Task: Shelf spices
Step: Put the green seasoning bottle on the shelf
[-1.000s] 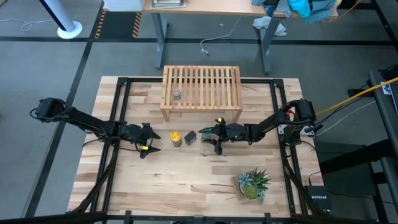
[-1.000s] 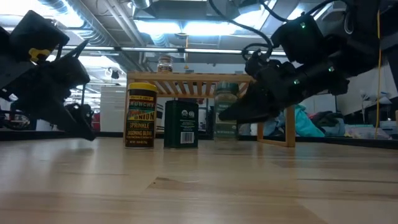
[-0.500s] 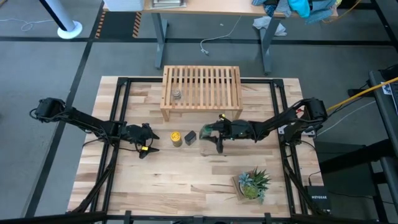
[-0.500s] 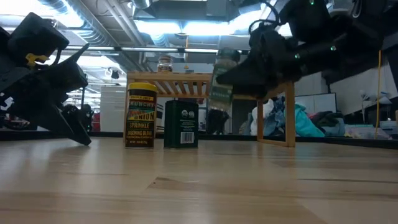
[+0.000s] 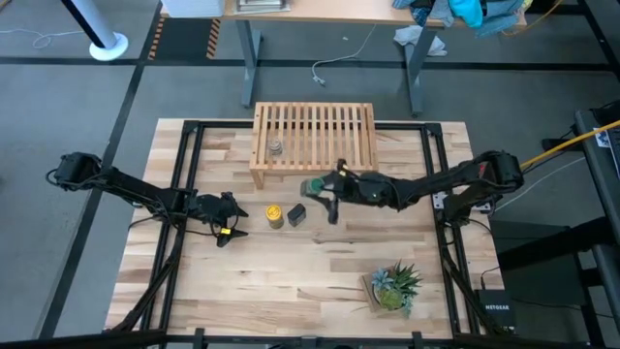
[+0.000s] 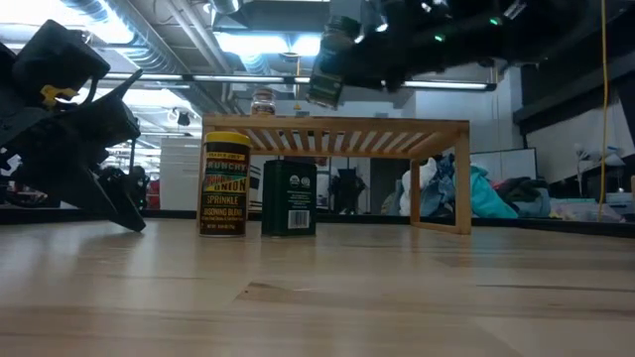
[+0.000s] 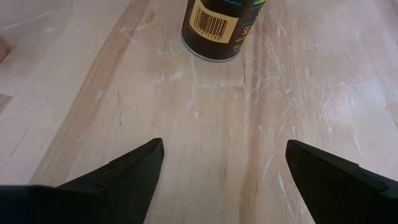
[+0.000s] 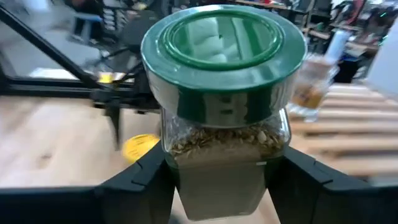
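Lifted off the tabletop (image 5: 291, 281) since a second ago, the green-lidded jar (image 5: 312, 186) now hangs in the air at the front edge of the shelf (image 5: 315, 136), above the level of its slatted top in the low view. Back then it stood on the wood beside the black tin; half a second ago it was already halfway up and tilted. The right hand (image 5: 323, 190) is clamped on the green-lidded jar, one dark finger on each side of the glass body below the lid, as the right wrist view shows (image 8: 224, 93). In the low view the jar (image 6: 330, 61) leans, lid uppermost, with the right arm reaching in from above the shelf's right end.

The yellow-lidded jar (image 5: 275, 213) stands on the tabletop just in front of the shelf's left leg, and the black tin (image 5: 296, 213) stands just beside it, toward the shelf's middle; neither has shifted. The tiny grey-topped jar (image 5: 276, 147) sits on the shelf's slats near the left end.

The left hand (image 5: 231, 211) waits low over the tabletop to the left of the yellow-lidded jar, in front of the shelf's left corner, its fingers (image 7: 130, 168) spread wide apart and holding nothing; it has not moved. A potted plant (image 5: 392, 286) stands well in front of the shelf's right end.
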You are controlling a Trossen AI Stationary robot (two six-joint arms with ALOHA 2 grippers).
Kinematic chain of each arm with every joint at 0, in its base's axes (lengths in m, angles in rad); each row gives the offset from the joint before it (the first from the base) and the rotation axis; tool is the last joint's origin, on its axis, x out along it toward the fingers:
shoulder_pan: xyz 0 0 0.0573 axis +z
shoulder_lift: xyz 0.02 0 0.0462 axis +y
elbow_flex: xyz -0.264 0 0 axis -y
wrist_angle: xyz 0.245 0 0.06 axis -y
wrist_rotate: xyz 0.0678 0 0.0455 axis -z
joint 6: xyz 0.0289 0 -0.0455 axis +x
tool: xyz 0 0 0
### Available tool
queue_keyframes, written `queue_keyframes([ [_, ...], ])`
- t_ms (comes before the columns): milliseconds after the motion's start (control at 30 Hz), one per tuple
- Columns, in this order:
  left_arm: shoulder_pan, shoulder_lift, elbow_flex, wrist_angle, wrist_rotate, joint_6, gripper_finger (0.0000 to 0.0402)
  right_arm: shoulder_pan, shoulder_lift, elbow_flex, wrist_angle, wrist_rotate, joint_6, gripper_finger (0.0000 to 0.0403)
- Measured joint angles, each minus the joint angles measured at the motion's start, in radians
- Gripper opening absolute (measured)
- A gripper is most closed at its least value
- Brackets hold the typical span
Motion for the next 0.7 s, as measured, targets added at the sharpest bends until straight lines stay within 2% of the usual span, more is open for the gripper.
queue_keyframes([
  [133, 0.000, 0.000, 0.000, 0.000, 0.000, 0.000, 0.0333, -0.069, -0.002, 0.115, -0.145, -0.014, -0.079, 0.0206],
  [400, 0.000, 0.000, 0.000, 0.000, 0.000, 0.000, 0.0333, -0.248, -0.002, 0.318, -0.402, -0.241, -0.127, 0.0206],
  [700, 0.000, 0.000, 0.000, -0.001, 0.000, 0.000, 0.0333, -0.394, 0.000, 0.410, -0.475, -0.454, -0.127, 0.0206],
])
